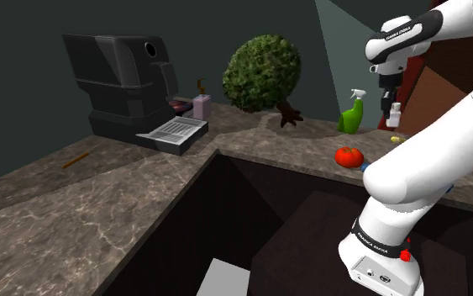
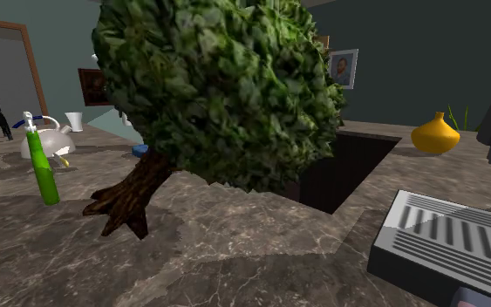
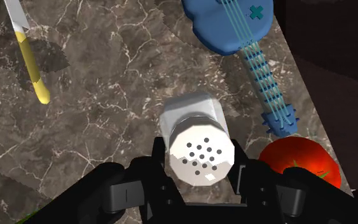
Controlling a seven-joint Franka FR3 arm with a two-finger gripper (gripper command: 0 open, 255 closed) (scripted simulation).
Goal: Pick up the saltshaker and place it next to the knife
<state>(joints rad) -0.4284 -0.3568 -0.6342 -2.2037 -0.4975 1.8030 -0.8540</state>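
While fingers [image 3: 240, 168] clamp saltshaker [image 3: 193, 137] from both sides, gripper [image 3: 198, 162] holds it, apparently lifted off counter [image 3: 107, 127]. Pick-up: judged complete. Remaining: carry to yellow-handled knife [image 3: 30, 60], lying well apart on counter; set down beside it; release.

One saltshaker [image 3: 195, 143], one knife [image 3: 31, 63], one tomato [image 3: 301, 162], one guitar [image 3: 234, 25].
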